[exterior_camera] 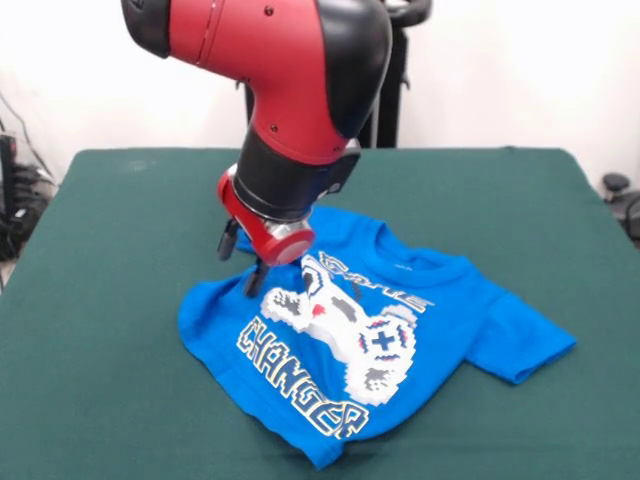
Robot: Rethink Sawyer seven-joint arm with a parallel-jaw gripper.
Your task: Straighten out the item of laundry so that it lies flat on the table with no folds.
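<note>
shirt: small bright blue cotton T-shirt (400, 330), white controller print, lies rumpled mid dark green felt bench (100, 300)
handling: prob light, limp, drags on felt
grip at: far-left edge, seems folded under
end effector (243, 262): fingers apart, just over that edge

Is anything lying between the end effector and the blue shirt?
Nothing. In the front view the end effector sits right at the blue shirt's upper edge, only bare green table beside it.

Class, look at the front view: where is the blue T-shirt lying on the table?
The blue T-shirt lies on the green table toward the picture's lower right, near the front edge, with the gripper at its upper left part.
</note>
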